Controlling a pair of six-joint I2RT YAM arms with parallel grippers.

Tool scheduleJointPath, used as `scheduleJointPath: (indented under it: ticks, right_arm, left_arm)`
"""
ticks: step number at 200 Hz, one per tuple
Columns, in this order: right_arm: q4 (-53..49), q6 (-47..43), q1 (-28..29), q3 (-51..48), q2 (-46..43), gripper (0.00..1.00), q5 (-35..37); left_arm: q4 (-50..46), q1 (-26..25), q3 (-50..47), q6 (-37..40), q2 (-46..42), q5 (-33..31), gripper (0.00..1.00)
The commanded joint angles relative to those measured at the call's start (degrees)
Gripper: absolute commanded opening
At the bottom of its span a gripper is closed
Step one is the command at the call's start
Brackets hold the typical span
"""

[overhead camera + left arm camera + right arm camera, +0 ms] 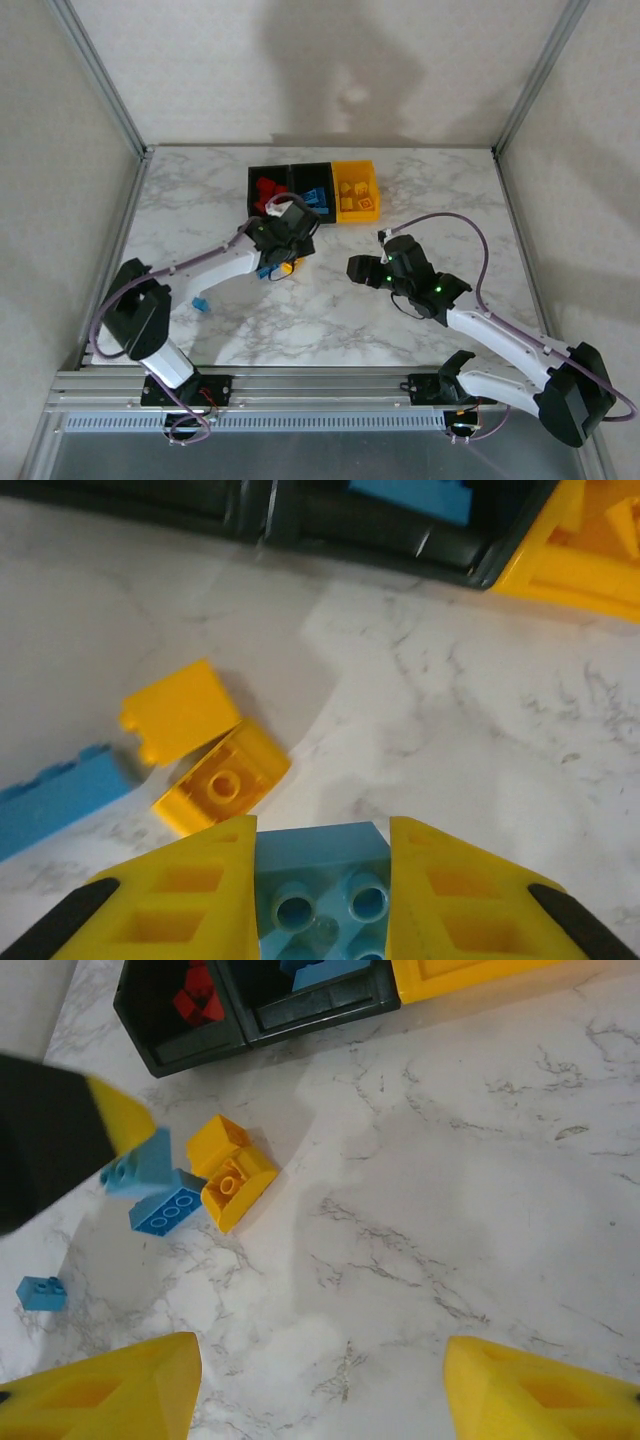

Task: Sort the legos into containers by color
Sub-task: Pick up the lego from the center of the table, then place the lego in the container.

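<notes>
- Left gripper (320,832): jaws narrow, clamped on a light-blue brick (322,885) with its studs toward the wrist camera. The grip is on two opposite side faces, so it should release clean.
- The brick looks lifted clear of the table (300,330). It hangs just at 6 o'clock of the blue bin (315,1015), the middle one of the row.
- My read: the step in hand is the carry to that bin. That means a short move toward 12 o'clock, then let go.
- The bins sit at 12 o'clock on the table. The red bin (180,1055) is at the 9 o'clock end and the yellow bin (470,975) at the 3 o'clock end. Each already holds bricks of its own colour.
- Loose on the marble at 7 o'clock of the bins:
  - two yellow bricks (238,1188), touching each other
  - a blue brick (165,1212) just beside them
  - a small blue brick (42,1292) well apart, toward 8 o'clock
- Right gripper (320,1352): jaws wide, holding nothing, near the loose pile, which is at its 9 o'clock. It is probably held back to give the left arm its lane.
- The yellow pair looks like the sensible pick for the right arm, since the yellow bin is on its side.
- Risk: the held brick has to cross the blue bin's near wall, so it needs height first. A low pass could also nudge the yellow pair.
</notes>
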Motion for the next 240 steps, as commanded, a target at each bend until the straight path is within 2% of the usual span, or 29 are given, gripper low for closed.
scheduleJointPath:
  ticks: [1, 78, 134, 181, 214, 240]
  right_arm:
    - [-0.8, 1.7, -0.4, -1.2, -1.6, 0.65, 1.8]
    - [-2.5, 3.6, -0.4, -3.2, -3.3, 0.65, 3.0]
    - [-4.2, 4.1, -0.4, -2.9, -3.2, 0.65, 4.4]
    - [-4.7, 4.4, -0.5, -2.4, -2.6, 0.65, 5.2]
    - [-4.1, 4.6, -0.5, -2.0, -1.2, 0.65, 4.9]
    - [-3.3, 4.5, -0.5, -1.8, -0.9, 0.65, 4.5]
  left_arm:
    - [-1.4, 2.0, 6.8, 4.3, 5.2, -1.6, 0.25]
    - [-7.2, 8.2, 37.5, 10.8, 28.2, -1.4, 0.25]
    - [-12.6, 10.3, 58.4, 12.7, 42.9, -1.3, 0.26]
    - [-11.5, 11.2, 60.7, 12.6, 45.7, 0.9, 0.31]
    - [-11.1, 11.2, 60.5, 12.7, 44.8, 1.6, 0.51]
    - [-10.6, 10.8, 58.7, 13.2, 42.0, 2.0, 0.58]
